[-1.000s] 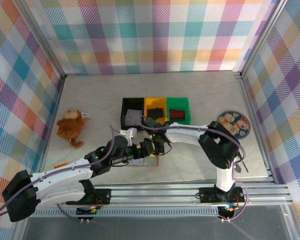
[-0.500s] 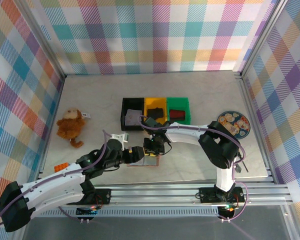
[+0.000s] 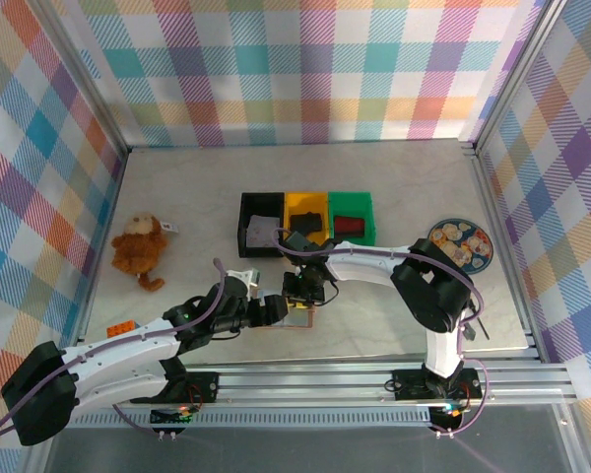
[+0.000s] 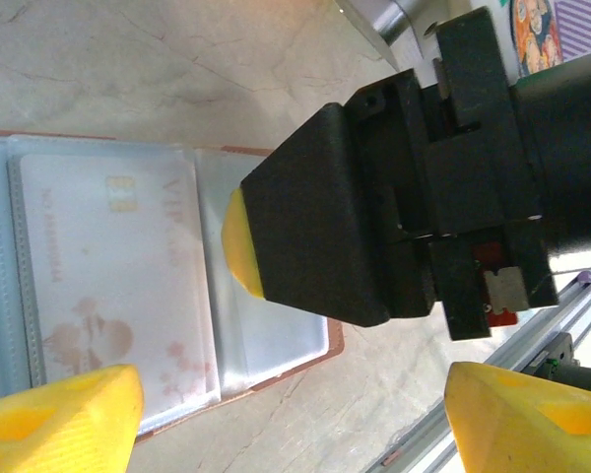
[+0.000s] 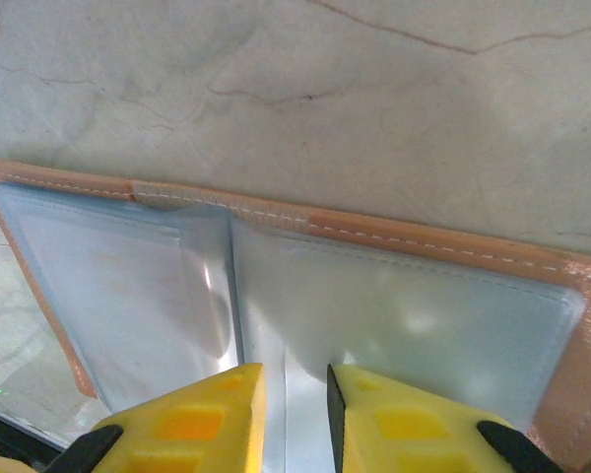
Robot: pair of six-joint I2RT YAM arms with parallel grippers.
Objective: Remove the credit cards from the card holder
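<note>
- Nearest us, our left hand (image 4: pixel 291 399) hovers low over the card holder, its fingers spread wide apart and holding nothing.
- The card holder (image 4: pixel 276 340) lies open and flat on the surface (image 4: pixel 128 59), just ahead of the arm bases. A pale card (image 4: pixel 118 266) sits in a clear sleeve on one leaf.
- We judge the holder light and floppy and its sleeves slick. The card looks thin and stiff, best pinched at the sleeve's mouth while the leather is pinned down.
- Just beyond, our right hand (image 5: pixel 294 394) points down onto the holder's other leaf, fingers nearly together. Whether they nip a sleeve we cannot tell.
</note>
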